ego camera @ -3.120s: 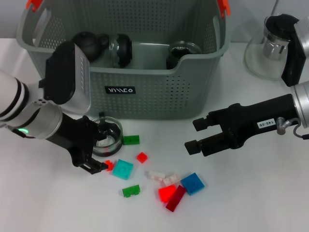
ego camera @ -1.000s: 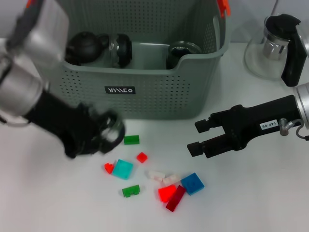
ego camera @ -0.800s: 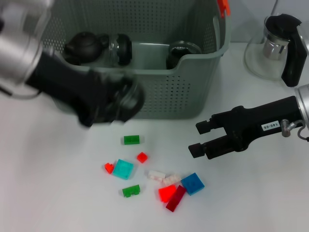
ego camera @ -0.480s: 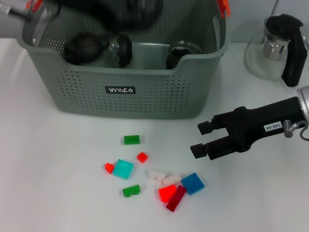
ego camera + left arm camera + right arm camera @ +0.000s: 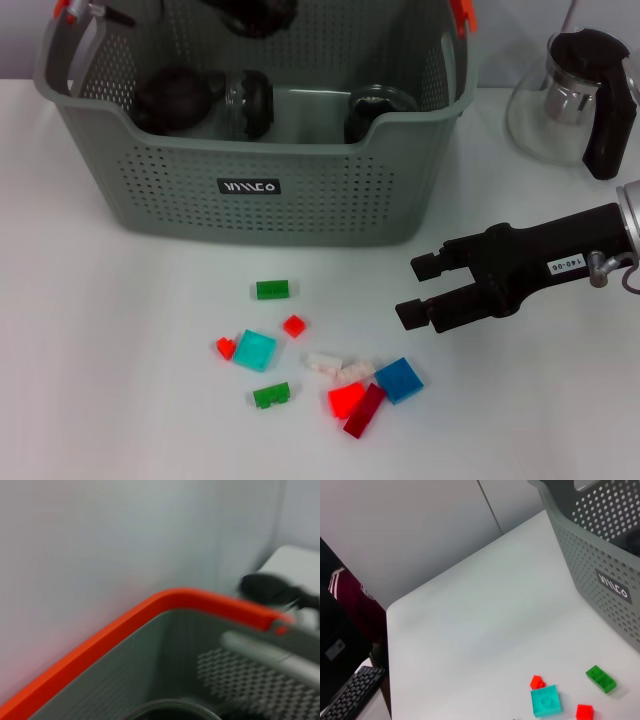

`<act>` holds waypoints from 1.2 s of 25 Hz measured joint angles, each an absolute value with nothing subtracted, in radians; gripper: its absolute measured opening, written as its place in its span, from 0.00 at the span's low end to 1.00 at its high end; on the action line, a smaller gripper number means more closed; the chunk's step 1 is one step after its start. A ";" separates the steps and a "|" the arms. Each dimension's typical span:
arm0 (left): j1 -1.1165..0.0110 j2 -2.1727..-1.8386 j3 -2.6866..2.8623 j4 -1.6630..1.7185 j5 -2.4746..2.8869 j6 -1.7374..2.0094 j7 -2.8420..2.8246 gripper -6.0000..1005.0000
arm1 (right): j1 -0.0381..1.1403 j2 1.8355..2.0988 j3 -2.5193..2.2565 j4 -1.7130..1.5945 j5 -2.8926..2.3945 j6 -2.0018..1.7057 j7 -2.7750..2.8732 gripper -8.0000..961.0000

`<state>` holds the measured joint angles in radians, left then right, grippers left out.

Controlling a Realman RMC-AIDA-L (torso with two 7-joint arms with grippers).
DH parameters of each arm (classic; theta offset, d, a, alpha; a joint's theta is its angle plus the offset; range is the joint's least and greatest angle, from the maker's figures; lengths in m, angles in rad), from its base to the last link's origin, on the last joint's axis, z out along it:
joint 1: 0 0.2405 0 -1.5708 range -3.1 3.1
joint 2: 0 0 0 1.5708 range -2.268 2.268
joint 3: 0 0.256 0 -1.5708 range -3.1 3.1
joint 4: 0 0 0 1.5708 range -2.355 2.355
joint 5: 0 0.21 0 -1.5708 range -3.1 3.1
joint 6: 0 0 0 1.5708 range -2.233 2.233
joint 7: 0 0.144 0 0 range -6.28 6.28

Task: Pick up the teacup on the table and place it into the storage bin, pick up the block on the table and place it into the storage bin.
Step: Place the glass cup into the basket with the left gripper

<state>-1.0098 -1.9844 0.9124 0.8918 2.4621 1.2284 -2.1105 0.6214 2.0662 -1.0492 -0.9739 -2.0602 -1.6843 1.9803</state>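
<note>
The storage bin (image 5: 300,190) stands at the back of the white table. My left gripper (image 5: 250,12) is a dark blur above the bin's far side, shut on the teacup, which has left the table. In the left wrist view the bin's orange rim (image 5: 150,611) runs across, and a dark round rim (image 5: 170,711) shows at the edge. Several blocks lie in front of the bin: green (image 5: 272,289), teal (image 5: 256,350), blue (image 5: 399,380), red (image 5: 346,400). My right gripper (image 5: 420,290) hovers open just right of the blocks, with nothing between its fingers.
Inside the bin lie a dark teapot (image 5: 165,95) and two glass cups (image 5: 250,100). A glass kettle with a black handle (image 5: 570,90) stands at the back right. The right wrist view shows the bin's wall (image 5: 600,545), the green block (image 5: 601,678) and the teal block (image 5: 545,701).
My left gripper lifted the teacup off the table in front of the bin and carried it up and over the bin. The right gripper crept slightly right.
</note>
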 joint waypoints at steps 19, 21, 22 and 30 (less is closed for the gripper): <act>-1.051 -2.082 1.017 0.764 2.716 1.034 -2.171 0.05 | 0.614 2.074 -1.052 -0.974 -2.060 -1.684 1.970 0.90; -1.049 -2.083 1.018 0.765 2.718 1.034 -2.171 0.05 | 0.613 2.074 -1.052 -0.974 -2.060 -1.684 1.969 0.90; -1.049 -2.083 1.018 0.766 2.718 1.034 -2.171 0.05 | 0.612 2.074 -1.052 -0.974 -2.061 -1.684 1.968 0.90; -1.045 -2.086 1.019 0.769 2.720 1.032 -2.172 0.05 | 0.607 2.074 -1.053 -0.974 -2.062 -1.684 1.968 0.90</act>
<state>-1.0448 -2.0862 1.0186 0.7688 2.7199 1.0316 -2.1719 0.6066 2.0740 -1.0525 -0.9740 -2.0617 -1.6843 1.9680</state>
